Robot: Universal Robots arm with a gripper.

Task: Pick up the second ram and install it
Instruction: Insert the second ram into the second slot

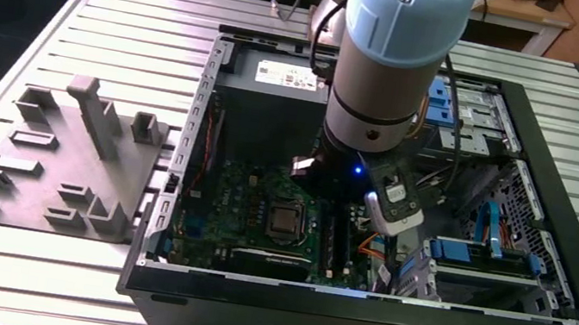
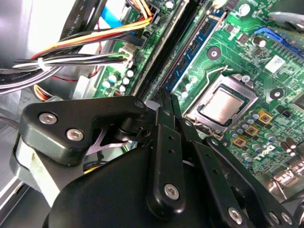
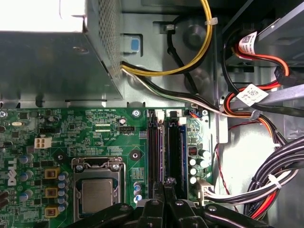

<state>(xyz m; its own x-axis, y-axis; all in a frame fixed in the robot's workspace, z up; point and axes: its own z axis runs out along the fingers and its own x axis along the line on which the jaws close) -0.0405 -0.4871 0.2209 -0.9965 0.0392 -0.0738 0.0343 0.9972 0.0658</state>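
In the exterior view the arm (image 1: pixel 381 64) runs off the top edge and hides the middle of the case (image 1: pixel 560 214), including part of the motherboard (image 1: pixel 247 208). In both wrist views the gripper (image 3: pixel 166 202) is cut by the bottom edge, its black linkage covering the ram slots' (image 3: pixel 164 147) near ends.

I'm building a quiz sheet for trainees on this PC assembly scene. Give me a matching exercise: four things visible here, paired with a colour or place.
Things:
1. processor
2. motherboard
3. grey fixture block
4. gripper

Descriptions:
A. green
B. outside the case, at the exterior view's left
C. silver, in its socket
D. black, over the memory slots

Pairs: 1-C, 2-A, 3-B, 4-D
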